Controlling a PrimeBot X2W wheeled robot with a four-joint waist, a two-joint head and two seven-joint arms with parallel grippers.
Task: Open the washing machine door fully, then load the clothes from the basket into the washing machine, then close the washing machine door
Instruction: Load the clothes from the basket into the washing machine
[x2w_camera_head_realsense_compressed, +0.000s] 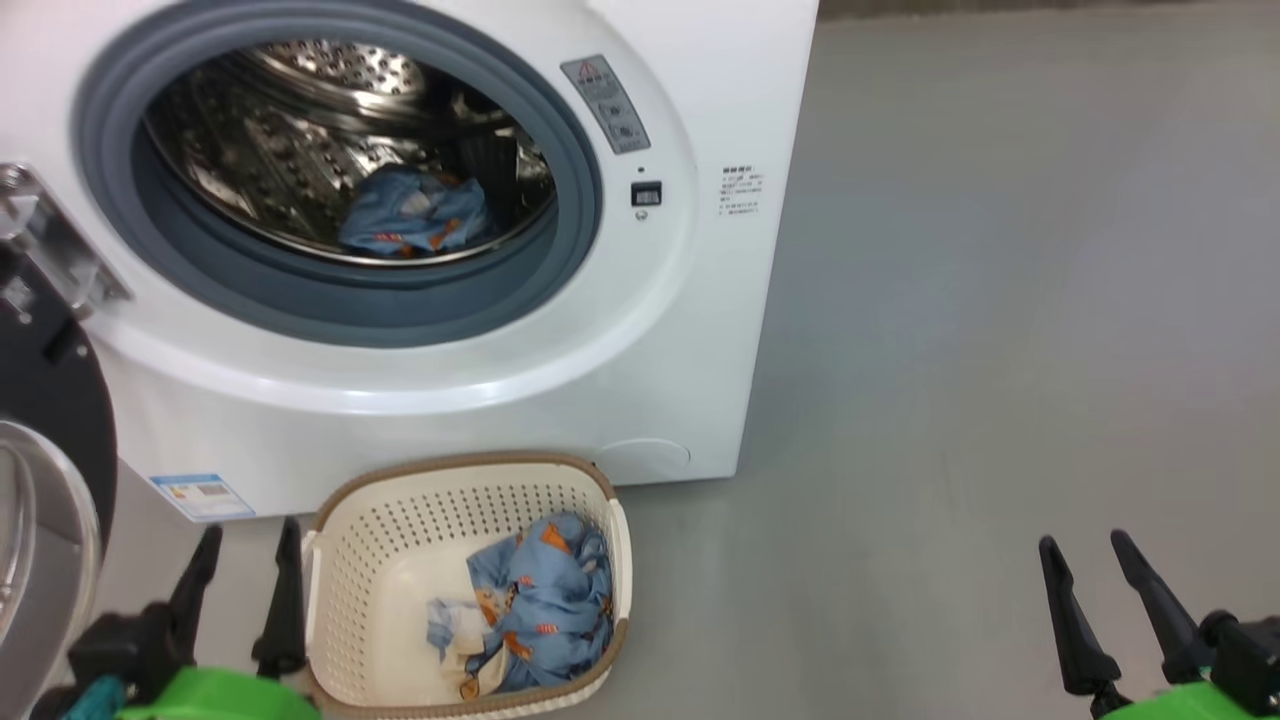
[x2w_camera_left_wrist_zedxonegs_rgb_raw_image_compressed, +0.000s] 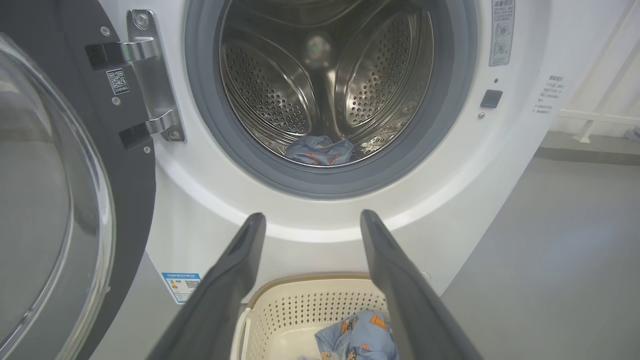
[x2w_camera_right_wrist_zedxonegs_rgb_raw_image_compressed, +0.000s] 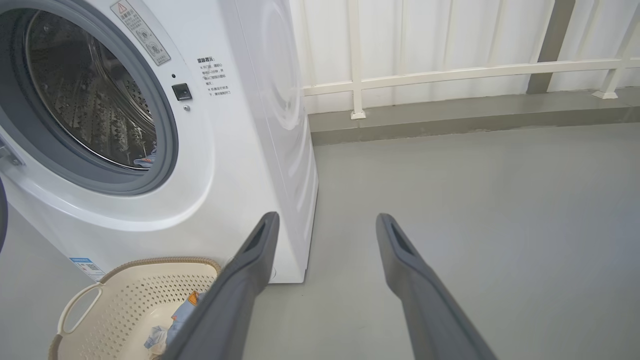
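The white washing machine (x2w_camera_head_realsense_compressed: 640, 330) stands with its black round door (x2w_camera_head_realsense_compressed: 45, 400) swung wide open to the left, glass bowl (x2w_camera_left_wrist_zedxonegs_rgb_raw_image_compressed: 45, 200) facing out. One piece of the blue bear-print clothes (x2w_camera_head_realsense_compressed: 415, 215) lies in the steel drum (x2w_camera_left_wrist_zedxonegs_rgb_raw_image_compressed: 325, 85). Another piece (x2w_camera_head_realsense_compressed: 535, 605) sits in the cream basket (x2w_camera_head_realsense_compressed: 365, 560) on the floor before the machine. My left gripper (x2w_camera_head_realsense_compressed: 250, 545) hangs open just left of the basket, nothing between its fingers. My right gripper (x2w_camera_head_realsense_compressed: 1085, 555) is open over bare floor, far right of the basket.
Grey floor (x2w_camera_head_realsense_compressed: 1000, 300) spreads to the right of the machine. A white railing (x2w_camera_right_wrist_zedxonegs_rgb_raw_image_compressed: 450, 75) and a low grey kerb run along the wall behind. The open door's hinge bracket (x2w_camera_left_wrist_zedxonegs_rgb_raw_image_compressed: 150, 70) juts out at the machine's left.
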